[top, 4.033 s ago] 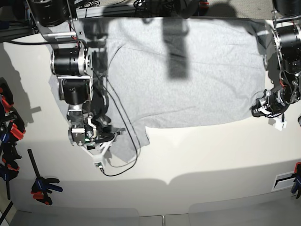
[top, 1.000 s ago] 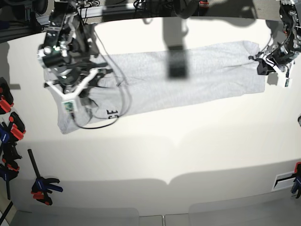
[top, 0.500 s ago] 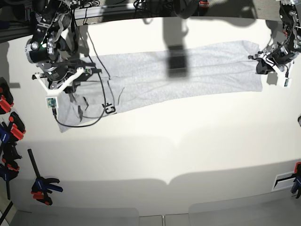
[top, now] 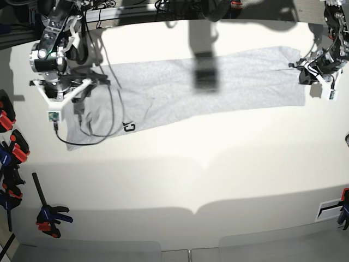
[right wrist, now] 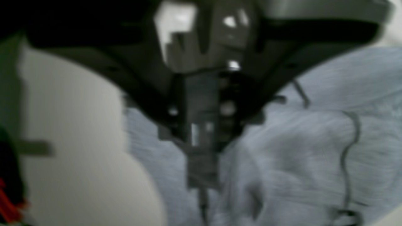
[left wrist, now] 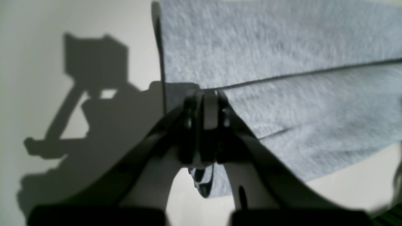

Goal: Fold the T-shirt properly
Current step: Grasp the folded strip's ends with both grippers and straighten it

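Pale bench carries one T-shirt, lying as a long folded band across its far half, and two pincers. Clamps (several) sit at the near left edge. Left pincer is pinching the shirt's corner; the right pincer is open and raised above the shirt. Risk — with only one end held, the band could skew or bunch.
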Available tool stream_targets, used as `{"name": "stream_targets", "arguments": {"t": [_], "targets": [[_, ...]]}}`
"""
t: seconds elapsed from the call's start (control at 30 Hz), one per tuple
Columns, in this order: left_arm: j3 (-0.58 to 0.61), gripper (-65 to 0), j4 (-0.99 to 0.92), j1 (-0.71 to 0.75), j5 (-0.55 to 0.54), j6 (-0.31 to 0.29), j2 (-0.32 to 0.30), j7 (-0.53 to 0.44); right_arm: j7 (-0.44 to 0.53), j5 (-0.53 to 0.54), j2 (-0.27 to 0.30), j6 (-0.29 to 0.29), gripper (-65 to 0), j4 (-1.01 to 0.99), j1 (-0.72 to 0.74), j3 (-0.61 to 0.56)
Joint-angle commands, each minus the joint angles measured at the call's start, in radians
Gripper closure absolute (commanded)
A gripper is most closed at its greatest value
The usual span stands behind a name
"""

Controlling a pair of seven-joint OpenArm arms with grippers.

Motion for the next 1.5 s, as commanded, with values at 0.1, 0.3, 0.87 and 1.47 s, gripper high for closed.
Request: {"name": "stream_targets", "arguments": {"t": [0.1, 0.3, 0.87, 1.47], "targets": [[-0.011, -2.4, 0.018, 0.016, -0.012, 0.000, -0.022, -0.037, 0.023, -0.024, 0.007, -0.083, -26.6, 0.021, 0.011, 0.002], [-0.011, -23.9, 0.018, 0.031, -0.013, 0.000, -0.022, -0.055, 0.048, -0.022, 0.007, -0.094, -26.5, 0.021, 0.011, 0.001], [-0.023, -43.4, 0.020, 0.031, -0.074, -0.005, -0.084, 0.013, 0.065, -0.019, 0.008, -0.055, -26.5, 0.021, 0.011, 0.001], [-0.026, -43.4, -0.335, -0.129, -0.297, 0.002, -0.140, 0.088, 0.037, 0.153, 0.007, 0.070, -26.5, 0.021, 0.011, 0.001]]}}
